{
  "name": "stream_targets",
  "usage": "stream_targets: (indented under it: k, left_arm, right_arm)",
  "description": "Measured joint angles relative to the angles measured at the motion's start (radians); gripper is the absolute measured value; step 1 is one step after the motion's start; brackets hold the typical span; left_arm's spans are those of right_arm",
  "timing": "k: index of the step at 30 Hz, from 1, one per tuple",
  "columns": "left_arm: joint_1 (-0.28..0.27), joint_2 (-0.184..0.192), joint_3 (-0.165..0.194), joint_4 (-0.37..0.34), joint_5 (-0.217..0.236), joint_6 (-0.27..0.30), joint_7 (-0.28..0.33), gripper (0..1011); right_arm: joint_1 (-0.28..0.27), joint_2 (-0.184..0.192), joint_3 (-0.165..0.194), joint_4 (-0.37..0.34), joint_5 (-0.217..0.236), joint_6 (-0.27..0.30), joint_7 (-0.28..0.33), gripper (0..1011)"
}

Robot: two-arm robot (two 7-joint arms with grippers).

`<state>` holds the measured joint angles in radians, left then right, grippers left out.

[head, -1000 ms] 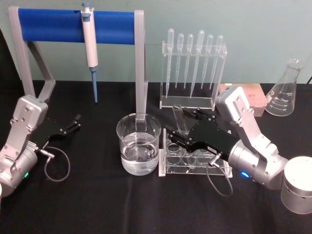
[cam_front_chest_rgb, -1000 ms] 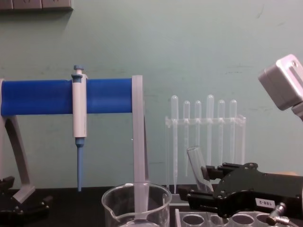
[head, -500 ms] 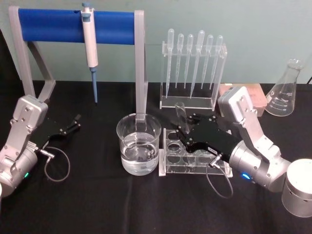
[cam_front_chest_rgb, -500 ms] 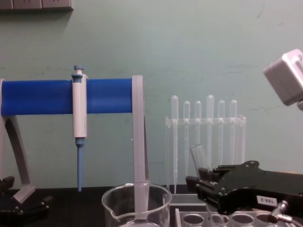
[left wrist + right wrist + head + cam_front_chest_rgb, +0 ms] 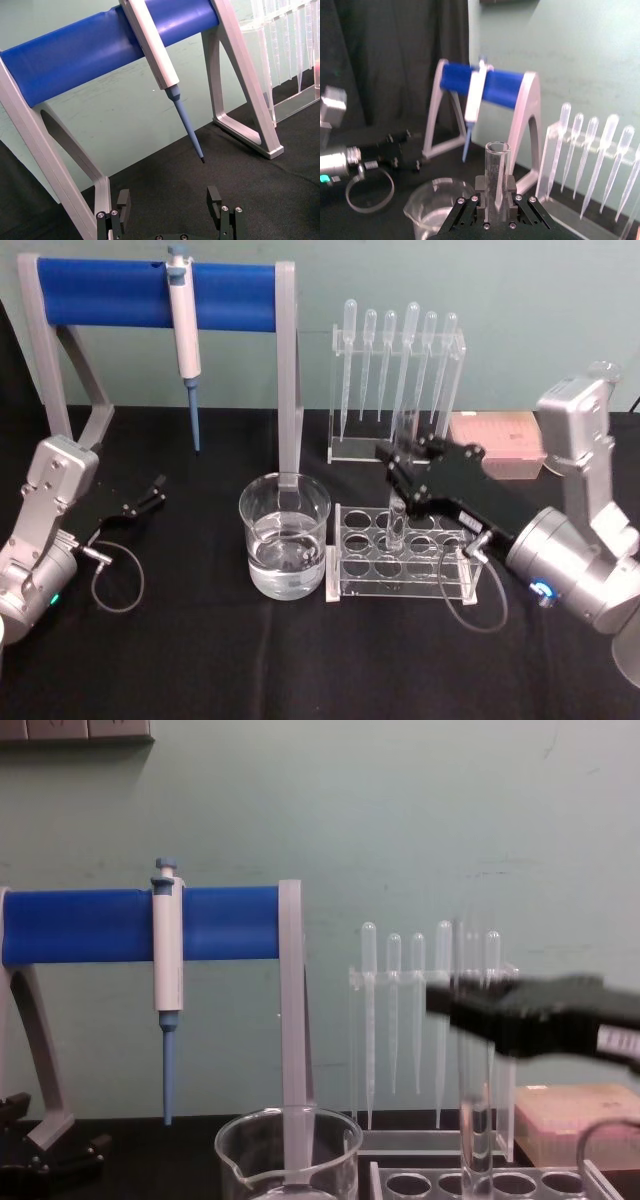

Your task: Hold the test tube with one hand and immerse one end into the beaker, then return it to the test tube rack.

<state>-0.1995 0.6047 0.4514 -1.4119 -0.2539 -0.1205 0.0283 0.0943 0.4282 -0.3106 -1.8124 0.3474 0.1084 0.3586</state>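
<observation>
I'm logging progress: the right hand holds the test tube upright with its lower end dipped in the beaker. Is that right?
Not quite. The right hand does hold the test tube upright, but its lower end is at the test tube rack, beside the beaker, not dipped in it; the head view shows this. The left hand is parked at far left.

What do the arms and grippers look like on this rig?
Silver-grey metal arms, rounded joints, boxy pale wrist housings. Left gripper and right gripper: flat black, two-fingered, small screws. Grey cable loops at each wrist. White label on the right gripper.
</observation>
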Motion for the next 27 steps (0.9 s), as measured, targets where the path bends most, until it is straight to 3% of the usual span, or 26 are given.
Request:
stream_targets:
  k: [6, 27]
  left_arm:
    - [0.000, 0.000, 0.000, 0.000, 0.000, 0.000, 0.000, 1000]
    - [0.000, 0.000, 0.000, 0.000, 0.000, 0.000, 0.000, 1000]
  right_arm:
    - [-0.012, 0.006, 0.029, -0.061, 0.032, 0.009, -0.013, 229]
    - [-0.011, 0.006, 0.024, -0.050, 0.029, 0.008, -0.013, 229]
